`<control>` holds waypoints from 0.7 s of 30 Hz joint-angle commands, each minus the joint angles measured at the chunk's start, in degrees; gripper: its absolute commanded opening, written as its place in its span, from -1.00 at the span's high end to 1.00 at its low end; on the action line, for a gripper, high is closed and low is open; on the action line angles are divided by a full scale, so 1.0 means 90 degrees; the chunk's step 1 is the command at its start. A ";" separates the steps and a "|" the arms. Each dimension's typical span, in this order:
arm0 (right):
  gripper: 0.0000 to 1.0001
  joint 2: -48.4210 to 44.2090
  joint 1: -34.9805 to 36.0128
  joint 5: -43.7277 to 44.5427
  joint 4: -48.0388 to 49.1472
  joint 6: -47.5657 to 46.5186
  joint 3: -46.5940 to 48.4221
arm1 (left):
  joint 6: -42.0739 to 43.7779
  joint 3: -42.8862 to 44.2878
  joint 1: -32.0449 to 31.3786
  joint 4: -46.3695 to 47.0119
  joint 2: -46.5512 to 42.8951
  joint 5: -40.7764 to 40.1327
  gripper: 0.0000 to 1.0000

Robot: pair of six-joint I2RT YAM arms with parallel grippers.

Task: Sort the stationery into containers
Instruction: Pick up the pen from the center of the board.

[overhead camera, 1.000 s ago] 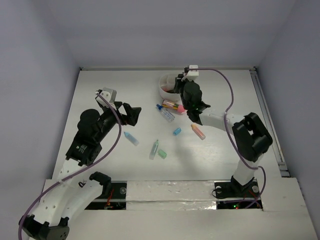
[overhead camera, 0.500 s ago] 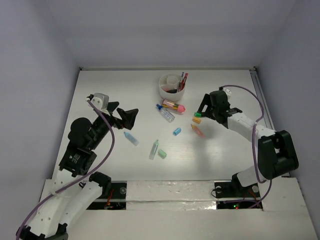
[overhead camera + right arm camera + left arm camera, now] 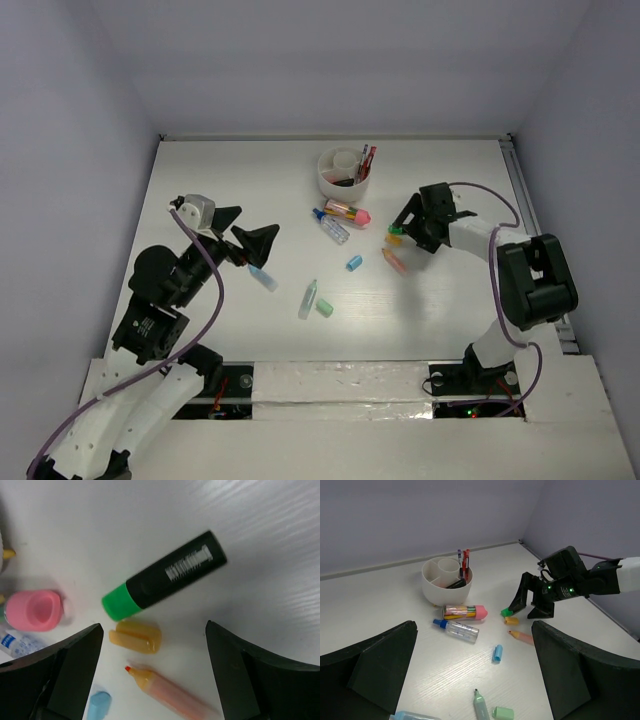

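- Left gripper (image 3: 243,230): black wedge-shaped jaws spread wide, empty, above the white wood-grain table (image 3: 200,170).
- Loose stationery lies mid-table: a pale blue stub (image 3: 262,278), a slim green marker (image 3: 307,298), a blue cap (image 3: 353,263).
- Round white cup (image 3: 335,188) with dividers stands at the far side, pens (image 3: 366,160) upright inside.
- Right gripper (image 3: 408,232): jaws apart, holding nothing, over a black, green-capped marker (image 3: 162,575), an orange cap (image 3: 136,636) and an orange highlighter (image 3: 170,692).

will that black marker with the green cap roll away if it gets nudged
The black marker probably rolls: its barrel looks round and it lies flat on the smooth table. It looks like rigid plastic, so likely stiff and light. Its smooth body may slip in a loose grip.
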 commanded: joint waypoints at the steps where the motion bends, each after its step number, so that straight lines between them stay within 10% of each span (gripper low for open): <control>1: -0.76 0.0266 -0.0161 0.0212 0.0357 0.0402 0.0262 | -0.0010 0.0204 -0.0061 0.0280 -0.0098 0.0090 -0.98; 21: -0.34 0.2268 -0.0220 0.0486 -0.1496 -0.1491 0.2956 | 0.0010 0.0214 -0.0315 0.0261 0.0010 0.0070 -0.98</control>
